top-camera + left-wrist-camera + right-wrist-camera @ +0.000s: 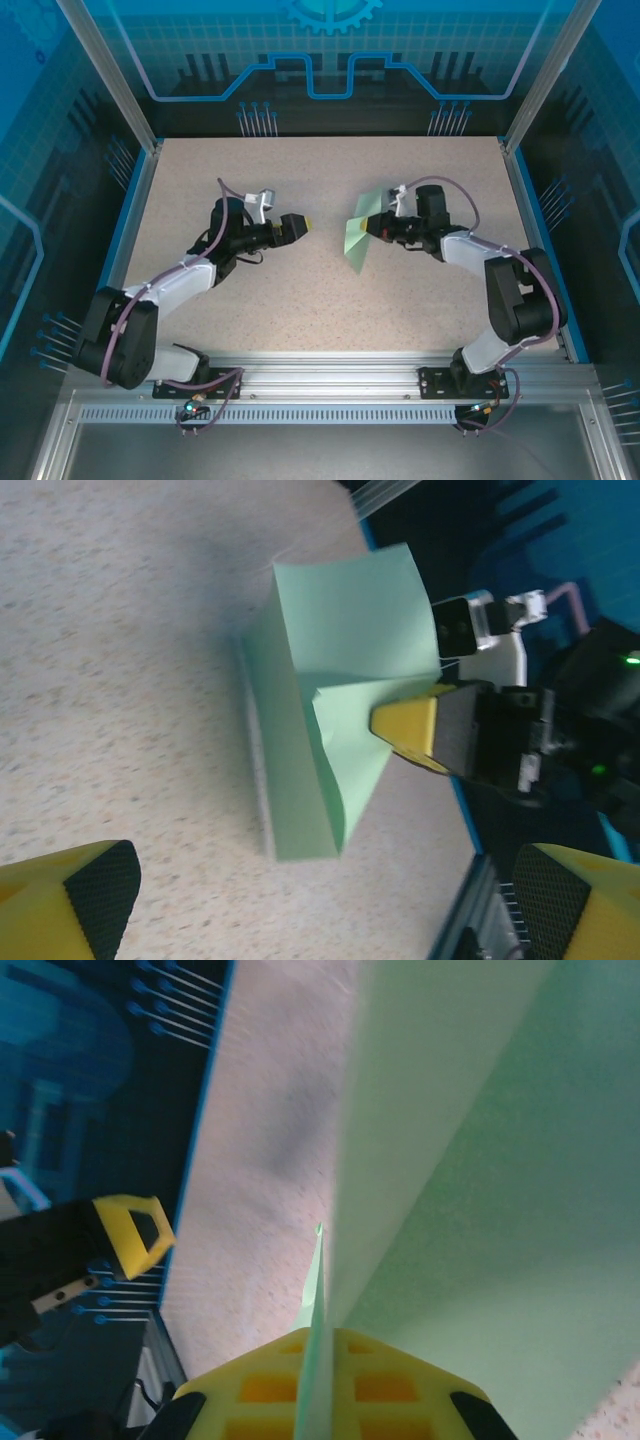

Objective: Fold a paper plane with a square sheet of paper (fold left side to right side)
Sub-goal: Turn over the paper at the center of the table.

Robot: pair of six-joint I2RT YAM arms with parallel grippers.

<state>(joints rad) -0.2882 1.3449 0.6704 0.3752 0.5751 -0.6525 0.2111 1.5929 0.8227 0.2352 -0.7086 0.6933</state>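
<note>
The square sheet of paper (357,242) is pale mint green and folded over on itself into a narrower band, not a pointed paper plane. My right gripper (373,226) is shut on its right edge and holds it tilted up off the tabletop. In the right wrist view the paper (480,1160) runs edge-on between the yellow fingers (250,1400). In the left wrist view the sheet (330,650) has a loose flap curling at its lower corner. My left gripper (302,225) is a short way left of the paper, apart from it, and its fingers (70,900) stand wide open with nothing between them.
The speckled beige tabletop (300,300) lies bare around both arms. Blue side walls and an aluminium frame (330,375) bound it at the left, right and near edges. The right arm's base (436,383) stands at the near right.
</note>
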